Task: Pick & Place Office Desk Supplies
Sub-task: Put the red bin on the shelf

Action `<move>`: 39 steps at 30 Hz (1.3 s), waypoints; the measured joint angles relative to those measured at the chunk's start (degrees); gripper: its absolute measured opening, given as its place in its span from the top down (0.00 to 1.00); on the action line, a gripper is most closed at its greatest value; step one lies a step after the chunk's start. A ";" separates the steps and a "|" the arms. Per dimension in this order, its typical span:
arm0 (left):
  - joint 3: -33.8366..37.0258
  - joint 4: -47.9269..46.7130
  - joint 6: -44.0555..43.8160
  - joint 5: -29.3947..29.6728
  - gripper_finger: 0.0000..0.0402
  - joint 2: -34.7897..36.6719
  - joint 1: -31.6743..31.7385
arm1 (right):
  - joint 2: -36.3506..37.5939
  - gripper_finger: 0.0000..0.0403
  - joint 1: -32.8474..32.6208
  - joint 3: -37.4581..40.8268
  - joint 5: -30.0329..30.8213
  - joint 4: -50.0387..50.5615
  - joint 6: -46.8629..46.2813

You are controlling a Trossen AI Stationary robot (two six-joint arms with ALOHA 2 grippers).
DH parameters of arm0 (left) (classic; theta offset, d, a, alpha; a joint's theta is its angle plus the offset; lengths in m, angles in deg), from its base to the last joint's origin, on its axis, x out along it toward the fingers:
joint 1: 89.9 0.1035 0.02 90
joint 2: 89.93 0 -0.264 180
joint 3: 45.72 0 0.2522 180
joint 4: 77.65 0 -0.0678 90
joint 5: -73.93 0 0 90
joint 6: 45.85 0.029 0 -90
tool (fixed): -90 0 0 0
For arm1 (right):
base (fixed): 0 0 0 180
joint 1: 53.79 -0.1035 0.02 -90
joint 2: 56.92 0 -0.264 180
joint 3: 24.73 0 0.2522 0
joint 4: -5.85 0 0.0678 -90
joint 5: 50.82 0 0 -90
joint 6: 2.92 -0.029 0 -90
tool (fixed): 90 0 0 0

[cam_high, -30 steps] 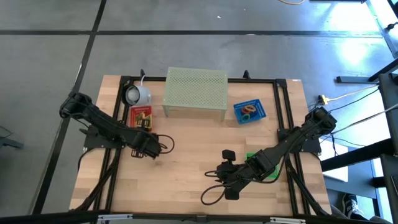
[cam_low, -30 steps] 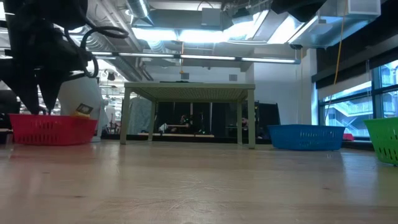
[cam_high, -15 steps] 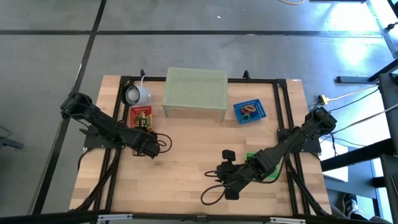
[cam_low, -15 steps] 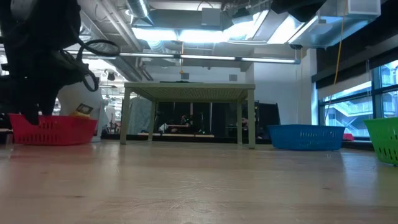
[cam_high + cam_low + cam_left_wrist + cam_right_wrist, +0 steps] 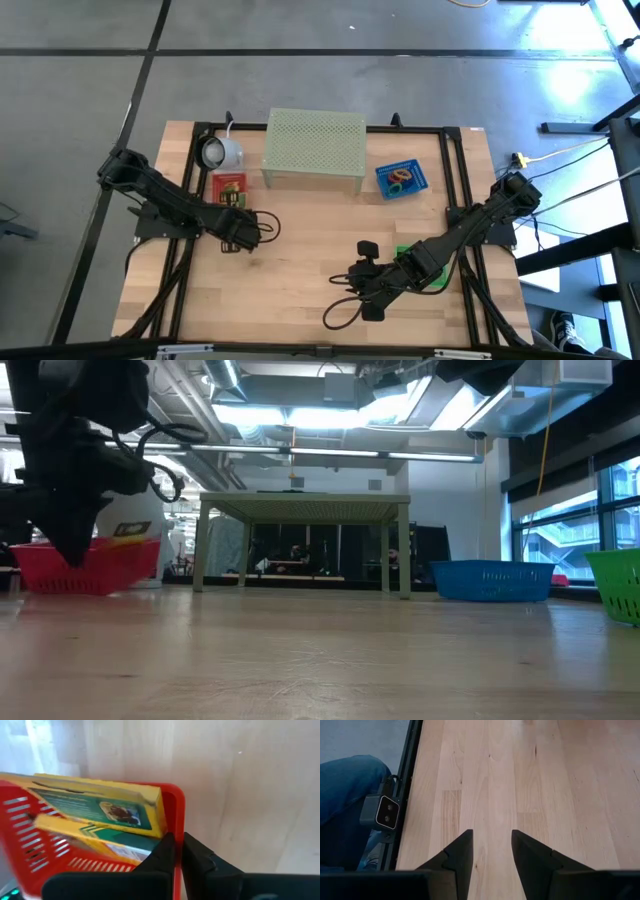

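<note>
Yellow printed packets (image 5: 95,812) lay in a red basket (image 5: 172,800) beside the pale green stand (image 5: 314,145); print too small to read. Left gripper (image 5: 178,851) pinched shut on the red basket wall. Right gripper (image 5: 491,851) hovered parted and empty over bare table (image 5: 545,780). Blue basket (image 5: 402,179) held coloured loops (image 5: 398,182), barely distinguishable.

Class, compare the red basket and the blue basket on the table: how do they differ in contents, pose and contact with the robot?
The red basket holds yellow printed packets; the blue basket holds coloured loops. The red basket sits tilted, the blue one flat. The left gripper has its jaws shut on the red basket's rim; nothing touches the blue one. Both are small slotted plastic baskets.
</note>
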 joint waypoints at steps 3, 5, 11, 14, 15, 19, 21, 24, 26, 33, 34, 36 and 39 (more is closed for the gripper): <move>-0.52 0.19 -0.48 -1.54 0.98 -0.02 -0.26 | 0.00 0.67 0.01 0.00 0.00 -0.02 0.00; -1.77 0.25 -1.13 -2.22 0.98 -0.02 -0.88 | 0.00 0.67 0.00 0.00 0.00 -0.02 0.00; -8.28 0.46 -1.47 -3.06 0.98 -0.07 -4.11 | 0.00 0.67 0.00 0.00 0.00 0.00 0.00; -12.45 0.49 -1.48 -3.06 0.99 -0.07 -6.15 | 0.00 0.67 0.00 0.00 0.00 -0.01 0.00; -13.89 0.55 -1.47 -3.03 0.99 -0.07 -6.80 | 0.00 0.67 0.00 0.00 0.00 0.00 0.00; -19.46 0.50 -0.64 -1.27 0.99 -0.07 -9.62 | 0.00 0.67 0.01 0.00 0.00 0.00 0.00; -21.84 0.67 1.48 -0.20 0.99 -0.07 -11.17 | 0.00 0.67 0.00 0.00 0.00 -0.02 0.00; -24.32 2.49 5.27 1.17 0.99 -0.07 -13.12 | 0.00 0.67 0.01 0.00 0.00 -0.02 0.00; -25.53 4.45 7.92 2.77 0.99 -0.07 -14.18 | 0.00 0.67 0.01 0.00 0.00 -0.02 0.00; -27.91 13.50 23.58 12.24 0.99 -0.07 -14.98 | 0.00 0.67 0.00 0.00 0.00 -0.02 0.00; -28.29 14.41 25.30 13.88 0.99 -0.07 -14.29 | 0.00 0.67 0.00 0.00 0.00 -0.02 0.00; -29.42 15.35 27.93 16.33 0.99 -0.07 -12.18 | 0.00 0.67 0.00 0.00 0.00 -0.02 -0.01; -31.71 15.50 31.79 16.63 0.99 -0.07 -7.70 | 0.00 0.67 0.00 0.00 0.00 0.00 0.00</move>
